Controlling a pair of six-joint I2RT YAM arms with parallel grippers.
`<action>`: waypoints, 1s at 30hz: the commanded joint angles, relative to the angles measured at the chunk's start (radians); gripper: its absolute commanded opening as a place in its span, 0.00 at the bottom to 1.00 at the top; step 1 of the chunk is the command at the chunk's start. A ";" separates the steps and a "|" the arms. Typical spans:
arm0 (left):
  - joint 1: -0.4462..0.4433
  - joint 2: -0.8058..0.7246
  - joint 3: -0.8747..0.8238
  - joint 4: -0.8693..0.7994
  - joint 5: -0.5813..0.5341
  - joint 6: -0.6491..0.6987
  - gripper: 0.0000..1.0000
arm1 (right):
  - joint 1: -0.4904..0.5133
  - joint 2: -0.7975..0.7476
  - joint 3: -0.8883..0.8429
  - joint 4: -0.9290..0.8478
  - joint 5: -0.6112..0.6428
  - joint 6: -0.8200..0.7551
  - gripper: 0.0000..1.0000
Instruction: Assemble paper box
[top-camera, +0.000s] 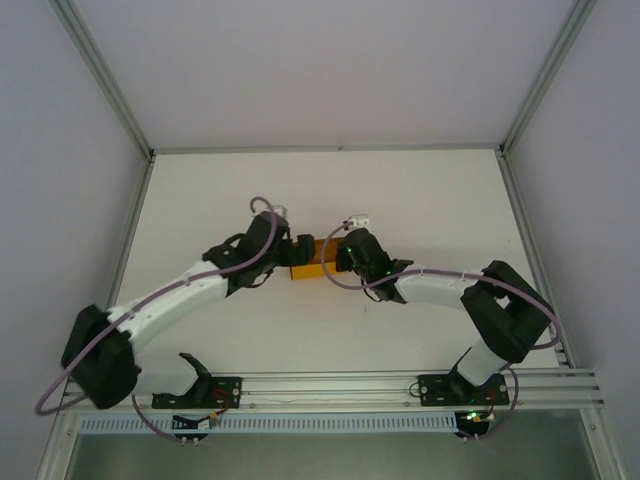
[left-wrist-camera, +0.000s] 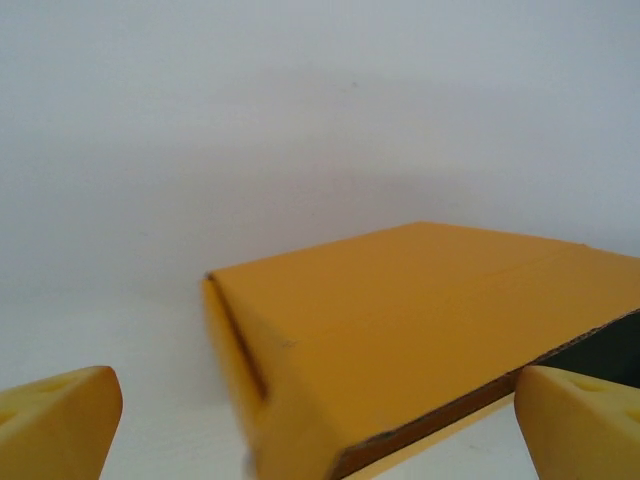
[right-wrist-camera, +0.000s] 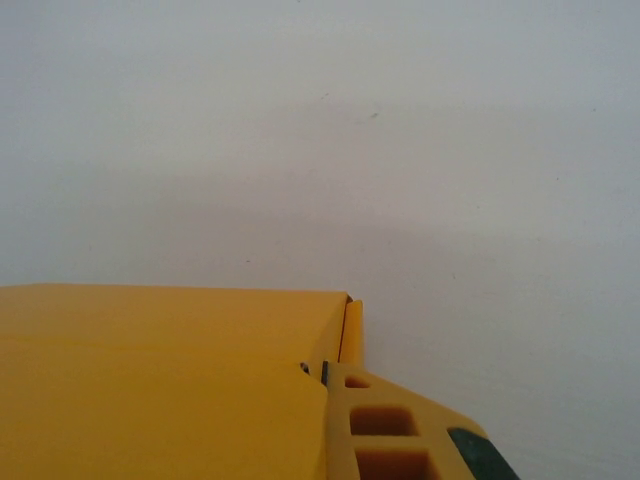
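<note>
The paper box is a small folded orange-yellow box lying on the white table between my two arms. In the left wrist view the paper box lies just ahead of my left gripper. That gripper is open, with one yellow fingertip low on the left, the other low on the right, and neither touching the card. My right gripper is shut on a thin side wall of the paper box. One of its yellow fingers presses the wall from outside, and the other is hidden by the lid.
The white table extends behind and to both sides of the box. Pale enclosure walls with metal posts stand left, right and behind. An aluminium rail carrying the arm bases runs along the near edge.
</note>
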 joint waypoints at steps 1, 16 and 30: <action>-0.004 -0.107 -0.032 -0.192 -0.171 -0.109 1.00 | 0.015 -0.004 -0.050 0.051 -0.019 -0.058 0.00; 0.149 0.140 0.122 -0.112 0.094 -0.126 1.00 | 0.060 0.039 -0.154 0.277 0.005 -0.195 0.04; 0.165 0.154 -0.107 0.091 0.278 -0.244 0.73 | 0.136 -0.007 -0.177 0.196 0.123 -0.179 0.15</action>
